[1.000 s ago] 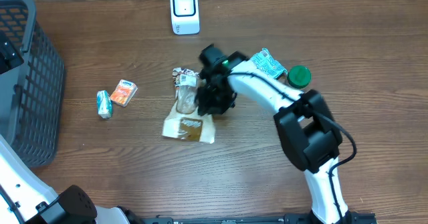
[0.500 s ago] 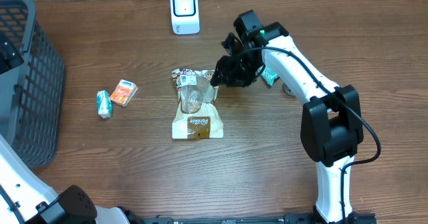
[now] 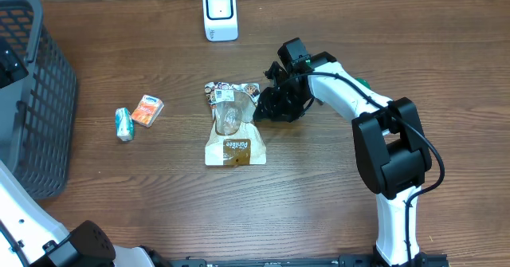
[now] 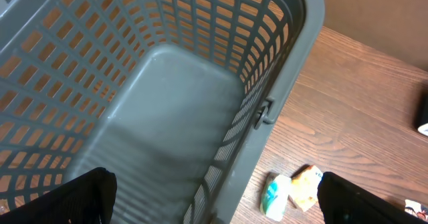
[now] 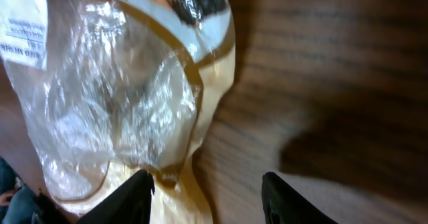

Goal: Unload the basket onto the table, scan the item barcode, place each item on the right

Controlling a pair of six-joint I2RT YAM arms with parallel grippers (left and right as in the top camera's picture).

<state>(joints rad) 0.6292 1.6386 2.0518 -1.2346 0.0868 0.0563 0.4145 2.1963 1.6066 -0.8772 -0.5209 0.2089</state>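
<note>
The bag point(image 3: 233, 127) lies flat on the worktop point(image 3: 319, 203), its clear window facing up, just beside the right end effector point(image 3: 263, 107) on the side away from that arm. That end effector is released: in the wrist view its fingers point(image 5: 137, 197) stand apart with bare wood between them, and only the bag's crinkled edge sits by one of them. The main risk is a poor pinch. The film looks thin and slippery, so closing on the edge alone could catch a fold that tears or slides out on the lift, and closing too low would drag the tips on the wood. A white printed label point(image 3: 215, 95) sits at the bag's corner farthest from the end effector. Whether it carries the barcode I cannot tell, and a limp bag may sag and hide it from the scanner point(image 3: 220, 13), which stands beyond the end effector toward the far edge. The left end effector point(image 4: 214, 210) hangs spread wide over the basket point(image 4: 294, 23), well apart from all this.
</note>
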